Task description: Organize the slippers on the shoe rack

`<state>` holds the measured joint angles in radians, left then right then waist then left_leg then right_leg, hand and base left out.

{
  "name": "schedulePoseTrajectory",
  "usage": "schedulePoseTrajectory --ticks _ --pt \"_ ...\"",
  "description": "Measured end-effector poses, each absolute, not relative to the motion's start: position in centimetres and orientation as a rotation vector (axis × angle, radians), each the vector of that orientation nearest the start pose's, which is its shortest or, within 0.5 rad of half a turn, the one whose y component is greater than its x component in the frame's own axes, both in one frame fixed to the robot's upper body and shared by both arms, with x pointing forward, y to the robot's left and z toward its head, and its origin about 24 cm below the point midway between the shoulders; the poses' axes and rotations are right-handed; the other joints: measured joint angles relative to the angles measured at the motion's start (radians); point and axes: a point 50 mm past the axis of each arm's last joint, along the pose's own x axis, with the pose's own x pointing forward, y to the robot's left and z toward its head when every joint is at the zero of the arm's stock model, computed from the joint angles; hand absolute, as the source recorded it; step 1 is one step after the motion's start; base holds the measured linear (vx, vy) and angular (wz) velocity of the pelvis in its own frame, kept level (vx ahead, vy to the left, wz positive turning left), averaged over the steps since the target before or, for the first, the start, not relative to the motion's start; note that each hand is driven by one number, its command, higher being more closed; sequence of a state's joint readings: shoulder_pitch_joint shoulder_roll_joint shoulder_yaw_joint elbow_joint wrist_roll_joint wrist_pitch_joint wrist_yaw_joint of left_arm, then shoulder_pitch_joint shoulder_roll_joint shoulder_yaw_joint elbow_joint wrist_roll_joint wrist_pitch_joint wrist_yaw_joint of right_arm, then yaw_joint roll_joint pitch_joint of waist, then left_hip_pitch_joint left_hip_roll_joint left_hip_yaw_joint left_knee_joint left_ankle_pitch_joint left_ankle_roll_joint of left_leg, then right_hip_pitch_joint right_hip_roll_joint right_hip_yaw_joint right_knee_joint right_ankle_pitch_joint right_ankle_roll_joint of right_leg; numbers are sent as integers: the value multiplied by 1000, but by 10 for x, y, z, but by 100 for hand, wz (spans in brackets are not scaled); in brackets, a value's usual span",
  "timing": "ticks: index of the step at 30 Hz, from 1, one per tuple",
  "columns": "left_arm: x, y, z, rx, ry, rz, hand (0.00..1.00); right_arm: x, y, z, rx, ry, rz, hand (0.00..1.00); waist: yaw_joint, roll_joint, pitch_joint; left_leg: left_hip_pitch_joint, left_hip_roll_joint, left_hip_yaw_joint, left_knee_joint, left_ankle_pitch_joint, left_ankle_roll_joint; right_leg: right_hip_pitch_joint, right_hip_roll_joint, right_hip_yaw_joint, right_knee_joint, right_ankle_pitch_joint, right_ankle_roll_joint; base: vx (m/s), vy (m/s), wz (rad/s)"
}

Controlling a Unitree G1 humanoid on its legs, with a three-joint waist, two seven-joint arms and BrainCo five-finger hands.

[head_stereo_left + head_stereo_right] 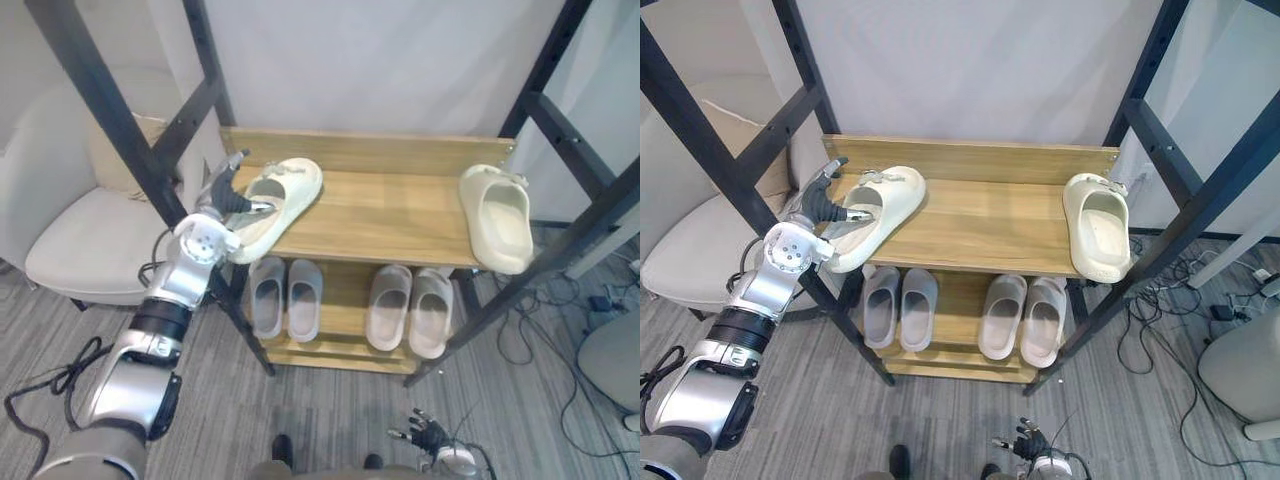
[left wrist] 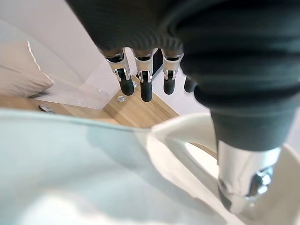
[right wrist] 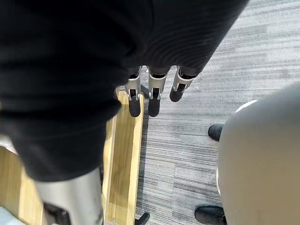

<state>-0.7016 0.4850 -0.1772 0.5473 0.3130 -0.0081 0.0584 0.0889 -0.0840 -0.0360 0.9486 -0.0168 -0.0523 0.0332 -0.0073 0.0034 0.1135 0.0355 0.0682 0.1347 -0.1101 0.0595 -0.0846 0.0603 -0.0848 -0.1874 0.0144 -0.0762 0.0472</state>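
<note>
Cream slipper (image 1: 290, 190) by left hand (image 1: 227, 199) lies diagonal, toe back-right

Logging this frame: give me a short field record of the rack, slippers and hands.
top shelf: left slipper and right slipper, both cream, at opposite ends
left slipper: angled, heel past the front corner, left hand on it, fingers straight
right slipper: lying front to back, untouched
lower shelf: grey pair left, beige pair right
right hand: low, open, idle
</note>
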Motion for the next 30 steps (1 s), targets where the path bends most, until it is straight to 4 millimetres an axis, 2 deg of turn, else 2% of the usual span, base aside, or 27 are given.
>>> schedulePoseTrajectory --ticks 11,25,26,30 --pt "379 208 149 880 -134 37 100 117 -187 -149 -31 966 -64 0 -3 2 1 -4 -4 15 0 1 0 -25 -2 32 21 1 0 -15 6 -4" --pt "385 200 148 865 -119 15 100 116 -188 -149 1 964 -96 0 -14 2 1 -4 -24 14 0 1 0 -27 -18 39 24 1 0 -5 5 1" --pt "385 197 148 863 -125 14 0 116 -189 -149 6 964 -100 0 -15 3 1 -4 -26 14 0 8 10 -27 -19 39 27 1 1 -3 13 6" --pt "386 191 149 830 -136 16 0 115 -190 -149 23 966 -118 0 -15 3 1 -5 -30 14 0 16 10 -26 -24 44 30 6 6 -4 12 4"
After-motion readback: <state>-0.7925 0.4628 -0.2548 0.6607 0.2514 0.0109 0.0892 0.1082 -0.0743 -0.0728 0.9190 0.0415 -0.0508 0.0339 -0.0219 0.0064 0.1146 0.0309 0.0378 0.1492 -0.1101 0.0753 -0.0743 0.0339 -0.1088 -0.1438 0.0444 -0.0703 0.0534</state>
